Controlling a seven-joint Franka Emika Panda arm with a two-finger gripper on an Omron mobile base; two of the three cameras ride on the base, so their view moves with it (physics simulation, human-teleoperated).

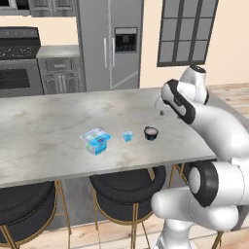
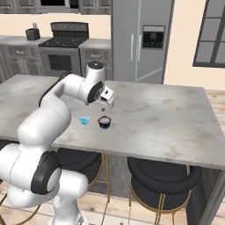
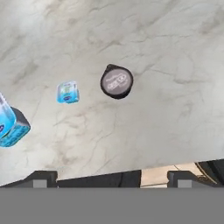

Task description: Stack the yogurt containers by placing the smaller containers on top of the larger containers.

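My pincer (image 2: 104,105) hangs wide open and empty above the counter (image 1: 44,131), fingers apart with nothing between them. In the hand view the fingertips (image 3: 41,179) sit at the bottom edge, spread well apart. Just below and ahead of it stands the black cup (image 3: 117,81), upright, pale lid up, alone on the marble. Beside that, a little apart, is the tiny light-blue cup (image 3: 67,92), and further along the same line the big blue pack (image 1: 96,141), whitish top up. None of the three touch; nothing is stacked yet.

I judge I am at the first step: reaching for a small cup. Next I need to centre over the black cup, come straight down with the fingers on either side, then close on it.
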